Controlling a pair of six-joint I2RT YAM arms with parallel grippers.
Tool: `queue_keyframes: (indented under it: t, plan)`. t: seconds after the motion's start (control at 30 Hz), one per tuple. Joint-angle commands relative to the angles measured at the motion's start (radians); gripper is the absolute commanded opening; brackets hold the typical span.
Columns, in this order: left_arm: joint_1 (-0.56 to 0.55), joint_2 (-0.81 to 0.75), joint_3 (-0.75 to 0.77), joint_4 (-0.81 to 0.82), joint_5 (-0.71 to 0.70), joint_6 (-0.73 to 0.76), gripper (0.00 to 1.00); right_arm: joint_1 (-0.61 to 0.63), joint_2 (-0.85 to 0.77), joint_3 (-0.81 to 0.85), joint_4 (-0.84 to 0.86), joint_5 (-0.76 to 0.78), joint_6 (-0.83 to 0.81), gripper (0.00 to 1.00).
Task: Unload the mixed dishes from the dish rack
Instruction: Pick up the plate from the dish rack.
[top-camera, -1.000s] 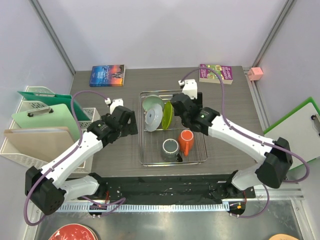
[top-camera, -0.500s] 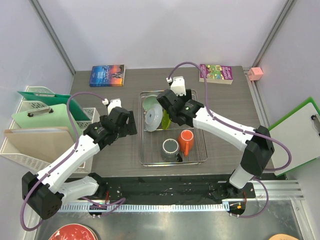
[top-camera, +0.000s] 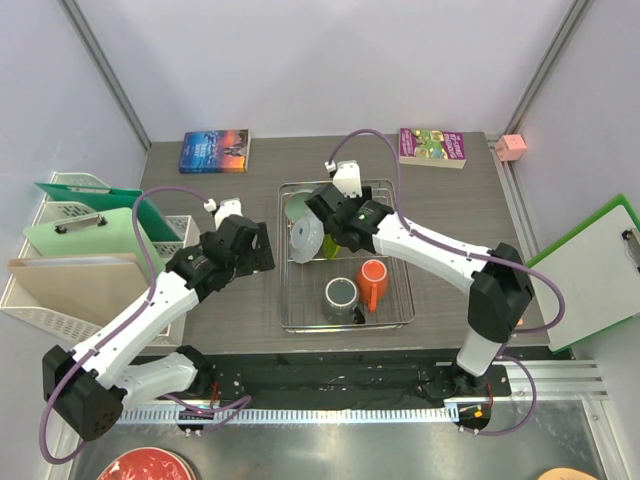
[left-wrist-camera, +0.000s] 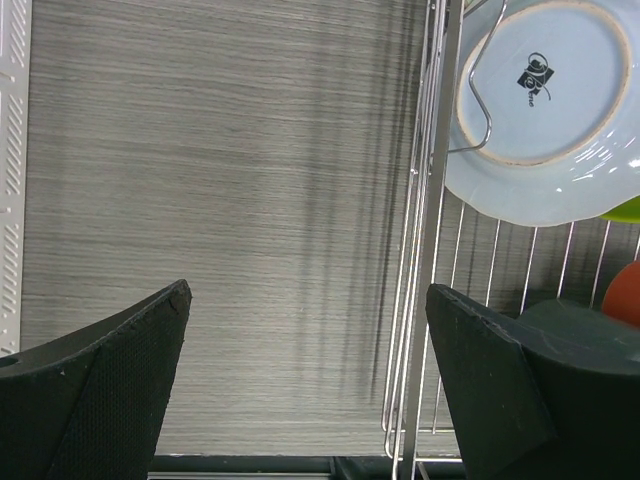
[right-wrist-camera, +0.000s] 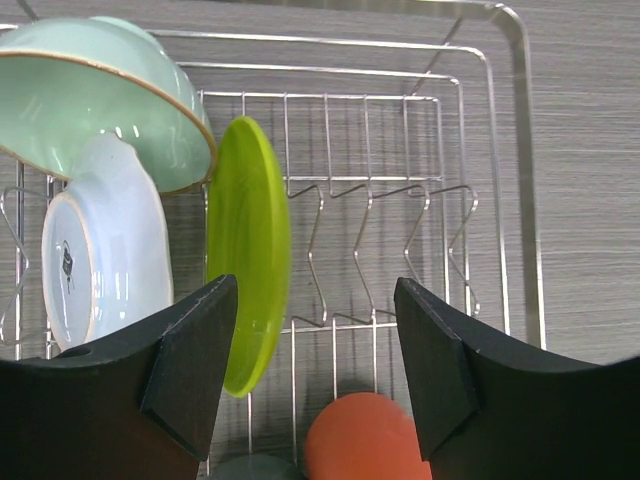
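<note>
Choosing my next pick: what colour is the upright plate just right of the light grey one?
The plate is lime green, clearest in the right wrist view.

Two plates: light grey plate (top-camera: 305, 240), small lime-green plate (right-wrist-camera: 250, 250). One pale mint-green bowl (right-wrist-camera: 100, 100); two mugs, orange handled mug (top-camera: 373, 277), grey metallic mug (top-camera: 340, 295).

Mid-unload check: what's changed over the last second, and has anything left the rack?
The right pincer shifted a little left and down over the lime plate; it is open and holds nothing. The left pincer hardly moved, open beside the rack. Lime plate, grey plate, bowl, orange mug and grey mug all stayed in the rack.
</note>
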Motion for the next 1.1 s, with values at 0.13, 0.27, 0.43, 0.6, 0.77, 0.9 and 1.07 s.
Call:
queue_keyframes:
  t: [0.13, 0.27, 0.43, 0.6, 0.77, 0.9, 1.07]
  plan:
    - [0.002, -0.005, -0.003, 0.025, 0.017, -0.009, 0.99, 0.004, 0.067, 0.016, 0.052, -0.039, 0.02, 0.6]
    - [0.002, -0.004, -0.004, 0.027, 0.017, -0.011, 0.99, 0.004, 0.085, 0.009, 0.059, -0.032, 0.019, 0.51]
    - [0.002, 0.004, -0.003, 0.024, 0.015, -0.012, 0.99, 0.004, 0.091, -0.001, 0.076, -0.028, 0.014, 0.35]
    - [0.002, 0.01, -0.006, 0.024, 0.015, -0.015, 0.99, 0.004, 0.096, 0.0, 0.079, -0.022, 0.008, 0.24]
    - [0.002, 0.019, -0.004, 0.024, 0.021, -0.022, 0.99, 0.004, 0.099, -0.003, 0.079, -0.012, -0.001, 0.06]
    - [0.002, 0.038, -0.001, 0.022, 0.031, -0.029, 0.98, 0.004, 0.096, -0.006, 0.078, 0.002, -0.001, 0.01]
    - [0.002, 0.07, -0.003, 0.021, 0.06, -0.054, 0.98, 0.003, 0.094, 0.009, 0.056, 0.05, -0.018, 0.01]
